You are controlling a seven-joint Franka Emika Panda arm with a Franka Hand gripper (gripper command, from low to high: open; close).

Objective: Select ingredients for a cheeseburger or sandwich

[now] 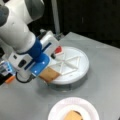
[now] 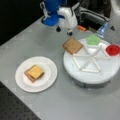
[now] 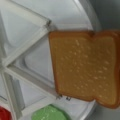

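Gripper [image 2: 63, 29] positioned above toast [image 2: 72, 45] on tray rim [image 2: 75, 72]; fingers fully open. Level, centred approach judged best. Stack [image 2: 34, 72] plated.

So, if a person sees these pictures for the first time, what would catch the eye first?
Probably the toast square lying at the rim of the divided white tray, its corner over the edge; it fills much of the wrist view's right half. The gripper hangs just beyond it, toward a front view's top. At a front view's left, the white plate holds a small stack topped with yellow cheese.
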